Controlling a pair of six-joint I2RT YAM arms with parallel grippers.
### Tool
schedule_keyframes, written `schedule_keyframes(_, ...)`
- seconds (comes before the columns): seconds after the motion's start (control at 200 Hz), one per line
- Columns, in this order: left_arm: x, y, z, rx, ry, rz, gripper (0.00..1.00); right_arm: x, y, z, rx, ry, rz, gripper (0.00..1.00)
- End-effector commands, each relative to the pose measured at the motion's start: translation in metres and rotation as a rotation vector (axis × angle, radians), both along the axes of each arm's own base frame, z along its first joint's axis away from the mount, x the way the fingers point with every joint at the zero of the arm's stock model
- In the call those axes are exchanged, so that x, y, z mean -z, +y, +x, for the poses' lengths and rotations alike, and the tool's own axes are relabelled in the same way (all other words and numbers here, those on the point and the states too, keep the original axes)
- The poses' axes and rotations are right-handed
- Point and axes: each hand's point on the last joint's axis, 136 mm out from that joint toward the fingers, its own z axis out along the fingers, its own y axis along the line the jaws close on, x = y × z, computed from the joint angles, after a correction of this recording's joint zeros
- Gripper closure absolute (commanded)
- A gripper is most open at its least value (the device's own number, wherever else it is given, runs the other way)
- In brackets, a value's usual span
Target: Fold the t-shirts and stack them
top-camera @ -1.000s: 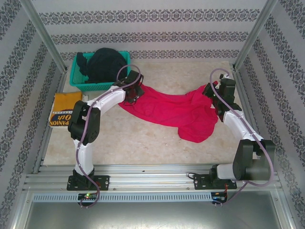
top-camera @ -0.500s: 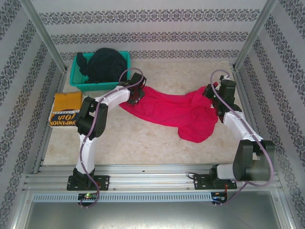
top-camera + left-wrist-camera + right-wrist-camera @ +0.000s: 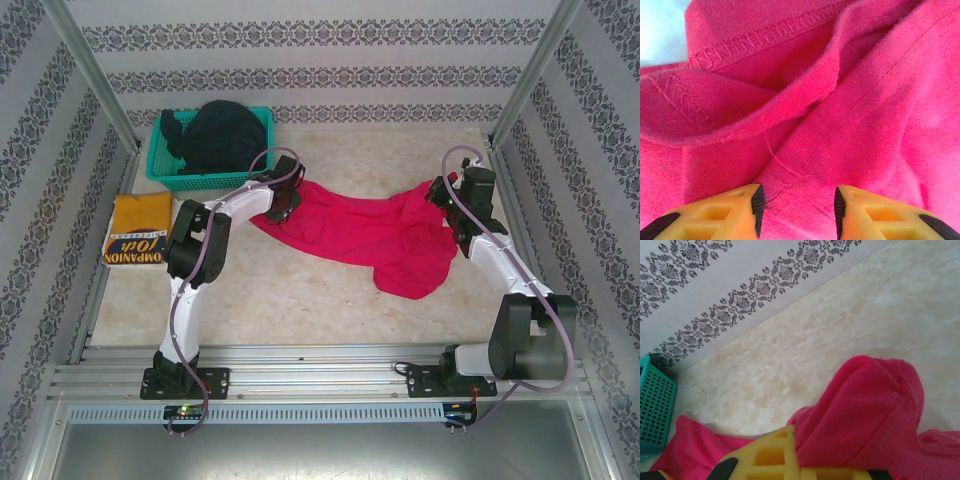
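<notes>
A bright red t-shirt (image 3: pixel 370 235) lies stretched and rumpled across the middle of the table. My left gripper (image 3: pixel 285 200) presses down on its left end. In the left wrist view the left gripper (image 3: pixel 799 210) is open, its pads apart with flat red t-shirt (image 3: pixel 840 100) cloth and a stitched hem between and beyond them. My right gripper (image 3: pixel 450 195) is shut on the shirt's right end, and a fold of the red t-shirt (image 3: pixel 865 410) bulges over its yellow fingers (image 3: pixel 775 455). A folded mustard-yellow t-shirt (image 3: pixel 135 238) lies at the left edge. Dark t-shirts (image 3: pixel 220 135) are heaped in the basket.
The teal mesh basket (image 3: pixel 160 172) stands at the back left, and its corner, the basket (image 3: pixel 652 410), shows in the right wrist view. Patterned walls and metal posts enclose the table. Bare marble tabletop (image 3: pixel 300 300) lies in front of the red shirt.
The left arm's elbow has swung to the right, toward the shirt, while its gripper has come down onto the shirt's left end. The right arm and the cloth have hardly moved.
</notes>
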Motion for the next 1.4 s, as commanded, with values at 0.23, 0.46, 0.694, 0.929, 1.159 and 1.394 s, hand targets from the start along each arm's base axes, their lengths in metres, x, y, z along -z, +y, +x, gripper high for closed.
schedule_keyframes(0.23,0.004,0.007,0.012,-0.039,-0.007,-0.024,0.98,-0.013,-0.004,-0.001,0.008,-0.043,0.006,1.0)
schedule_keyframes(0.46,-0.015,0.001,0.034,0.012,-0.103,-0.03,1.0,-0.017,-0.003,-0.004,0.006,-0.048,0.007,1.0)
schedule_keyframes(0.694,-0.04,0.007,0.038,0.02,-0.171,0.006,1.0,-0.015,-0.003,-0.005,0.008,-0.045,0.009,1.0)
schedule_keyframes(0.929,-0.056,0.019,0.036,0.006,-0.239,0.054,0.79,-0.011,-0.001,-0.005,0.004,-0.041,0.027,1.0)
schedule_keyframes(1.159,-0.051,0.028,0.06,0.001,-0.22,0.098,0.72,-0.009,0.0,-0.006,-0.001,-0.039,0.042,1.0)
schedule_keyframes(1.394,-0.058,0.066,0.069,-0.136,-0.218,0.175,0.72,-0.005,0.002,-0.007,-0.006,-0.032,0.058,1.0)
